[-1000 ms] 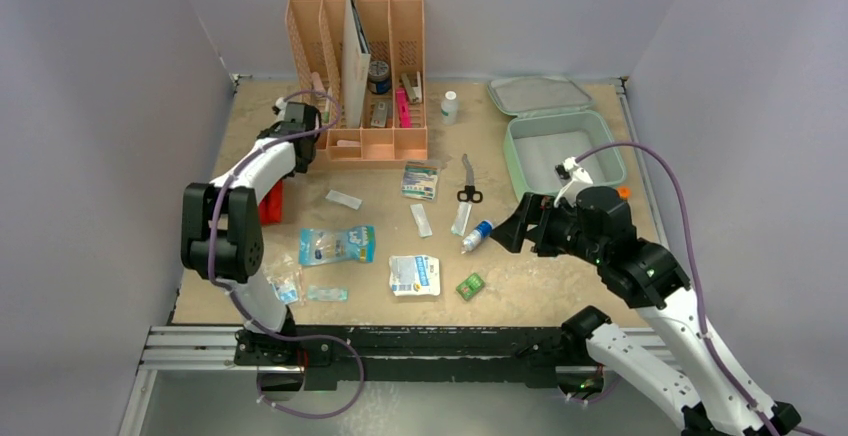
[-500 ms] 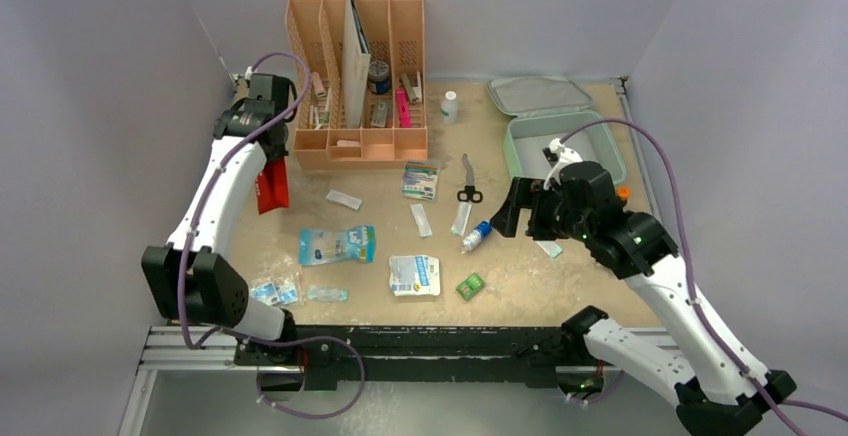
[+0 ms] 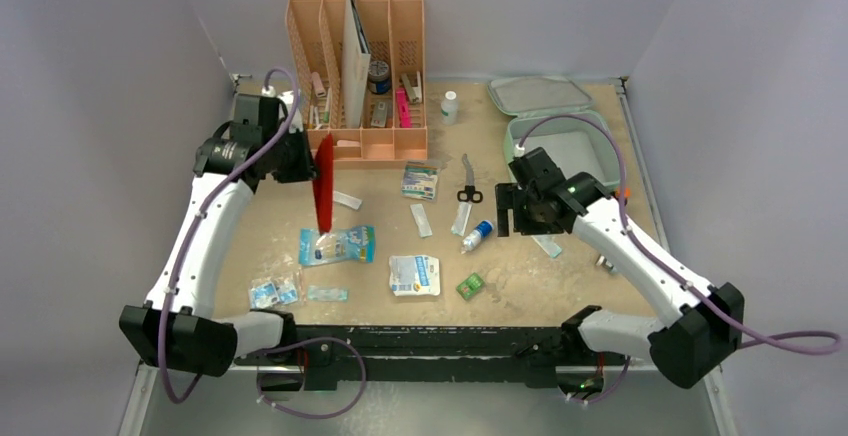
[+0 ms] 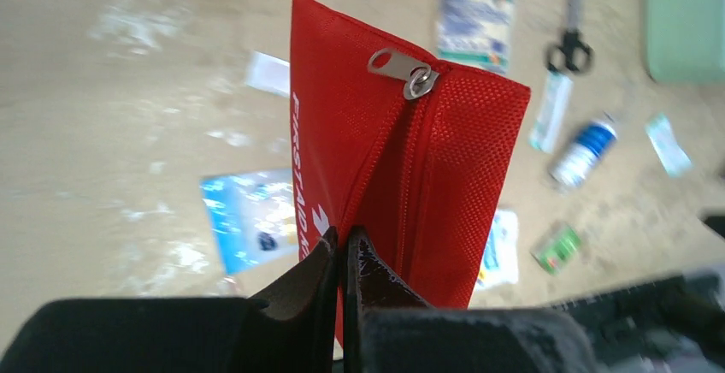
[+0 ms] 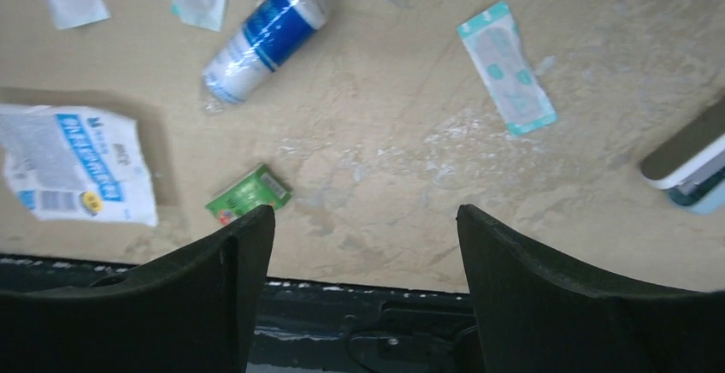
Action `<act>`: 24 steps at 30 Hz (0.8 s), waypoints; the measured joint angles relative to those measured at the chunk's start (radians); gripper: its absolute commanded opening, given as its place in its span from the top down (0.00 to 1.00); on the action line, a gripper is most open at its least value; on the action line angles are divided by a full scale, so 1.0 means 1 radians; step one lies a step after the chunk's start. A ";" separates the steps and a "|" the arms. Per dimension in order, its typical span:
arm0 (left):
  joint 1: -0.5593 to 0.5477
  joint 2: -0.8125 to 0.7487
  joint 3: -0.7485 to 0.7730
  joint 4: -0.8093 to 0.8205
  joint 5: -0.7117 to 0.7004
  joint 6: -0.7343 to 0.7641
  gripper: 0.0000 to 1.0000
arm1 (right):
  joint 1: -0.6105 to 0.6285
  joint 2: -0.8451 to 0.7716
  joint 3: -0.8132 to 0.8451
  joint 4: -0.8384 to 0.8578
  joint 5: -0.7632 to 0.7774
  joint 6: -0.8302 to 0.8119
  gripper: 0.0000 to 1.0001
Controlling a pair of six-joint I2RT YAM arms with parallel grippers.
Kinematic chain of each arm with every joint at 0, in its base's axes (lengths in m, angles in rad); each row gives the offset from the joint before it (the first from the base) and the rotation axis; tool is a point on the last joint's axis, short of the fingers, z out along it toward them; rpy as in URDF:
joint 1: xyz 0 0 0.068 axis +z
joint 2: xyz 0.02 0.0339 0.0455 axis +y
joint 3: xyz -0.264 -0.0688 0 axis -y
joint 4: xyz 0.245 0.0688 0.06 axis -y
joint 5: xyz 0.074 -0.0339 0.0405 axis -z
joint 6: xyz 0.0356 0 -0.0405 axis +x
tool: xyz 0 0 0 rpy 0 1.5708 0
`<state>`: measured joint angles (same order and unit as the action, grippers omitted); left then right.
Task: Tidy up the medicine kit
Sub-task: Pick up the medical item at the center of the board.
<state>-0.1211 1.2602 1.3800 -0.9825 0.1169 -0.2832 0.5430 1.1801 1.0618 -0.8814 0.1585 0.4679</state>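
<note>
The medicine kit (image 3: 592, 116) is a mint-green case at the back right, lying open with its lid (image 3: 540, 95) flat behind it. A corner of the case (image 4: 684, 22) also shows in the left wrist view. My left gripper (image 3: 300, 159) (image 4: 342, 240) is shut on the edge of a red zipped first-aid pouch (image 3: 323, 181) (image 4: 427, 159). The pouch hangs upright in the air, left of centre. My right gripper (image 3: 507, 214) (image 5: 366, 212) is open and empty, pointing down at bare table in front of the case.
Loose supplies lie around: a blue-white roll (image 3: 477, 235) (image 5: 265, 39), a small green packet (image 3: 470, 286) (image 5: 250, 193), a teal-edged plaster (image 3: 547, 246) (image 5: 506, 67), a white pack (image 3: 414, 275), scissors (image 3: 468, 181) and a blue pouch (image 3: 337, 245). A peach organizer (image 3: 360, 76) stands at the back.
My left arm has lifted the red pouch off the table's left side and swung it rightward into the air. My right gripper has moved toward the case and tipped downward, jaws slightly narrower.
</note>
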 measured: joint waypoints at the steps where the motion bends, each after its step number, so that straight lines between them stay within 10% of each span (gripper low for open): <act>1: -0.011 -0.014 -0.016 0.002 0.034 -0.011 1.00 | 0.000 0.014 0.000 -0.003 0.017 -0.007 0.23; 24: -0.064 -0.189 -0.165 0.083 0.469 -0.038 1.00 | -0.265 0.222 -0.096 0.169 0.064 -0.050 0.09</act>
<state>-0.1856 1.0714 1.2148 -0.8997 0.5861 -0.3210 0.2783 1.4021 0.9661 -0.7120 0.2230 0.4179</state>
